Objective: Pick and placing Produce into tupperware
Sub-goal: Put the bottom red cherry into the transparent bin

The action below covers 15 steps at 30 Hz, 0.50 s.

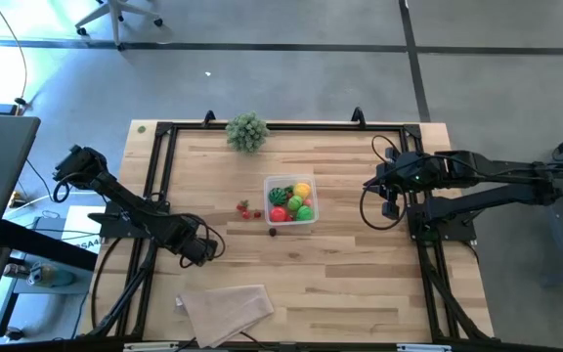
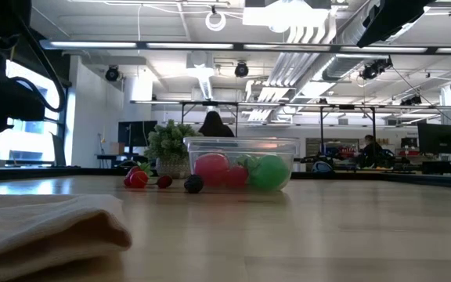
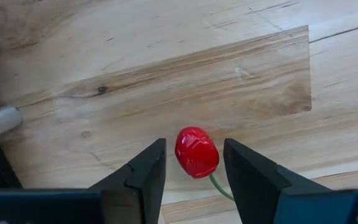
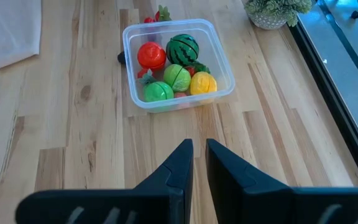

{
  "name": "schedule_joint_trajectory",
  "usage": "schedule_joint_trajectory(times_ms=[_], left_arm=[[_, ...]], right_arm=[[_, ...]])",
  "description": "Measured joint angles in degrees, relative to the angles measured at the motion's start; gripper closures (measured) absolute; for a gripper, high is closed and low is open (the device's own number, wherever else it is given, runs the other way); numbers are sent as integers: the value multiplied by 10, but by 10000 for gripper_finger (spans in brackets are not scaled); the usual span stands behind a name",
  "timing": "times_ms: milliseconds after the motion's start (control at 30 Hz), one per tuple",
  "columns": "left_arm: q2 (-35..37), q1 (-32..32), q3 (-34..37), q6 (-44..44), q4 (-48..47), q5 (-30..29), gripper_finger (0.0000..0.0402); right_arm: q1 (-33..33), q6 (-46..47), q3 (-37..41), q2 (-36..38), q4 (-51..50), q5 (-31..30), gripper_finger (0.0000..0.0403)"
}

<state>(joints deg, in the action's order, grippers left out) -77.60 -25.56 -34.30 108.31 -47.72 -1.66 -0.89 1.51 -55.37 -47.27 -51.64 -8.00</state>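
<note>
Mostly done: the tupperware [image 1: 290, 202] at table center already has five or so produce pieces in it. My left gripper [image 3: 194, 167] is released, fingers straddling a red cherry [image 3: 196, 152]. More bits [image 1: 248, 208] lie at the tub's 9 o'clock. Right gripper [image 4: 195, 163] waits clenched at 3 o'clock.

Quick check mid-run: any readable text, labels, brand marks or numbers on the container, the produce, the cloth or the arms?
None can be read in any view.
The tupperware and the produce inside it carry no visible label.
The folded cloth shows no print.
The left end effector and right end effector show no markings.
</note>
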Motion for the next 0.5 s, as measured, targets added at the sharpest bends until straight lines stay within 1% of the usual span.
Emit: schedule_joint_trajectory(times_ms=[500], left_arm=[[0,0,0,0,-3,1,253]], right_arm=[[0,0,0,0,0,0,368]])
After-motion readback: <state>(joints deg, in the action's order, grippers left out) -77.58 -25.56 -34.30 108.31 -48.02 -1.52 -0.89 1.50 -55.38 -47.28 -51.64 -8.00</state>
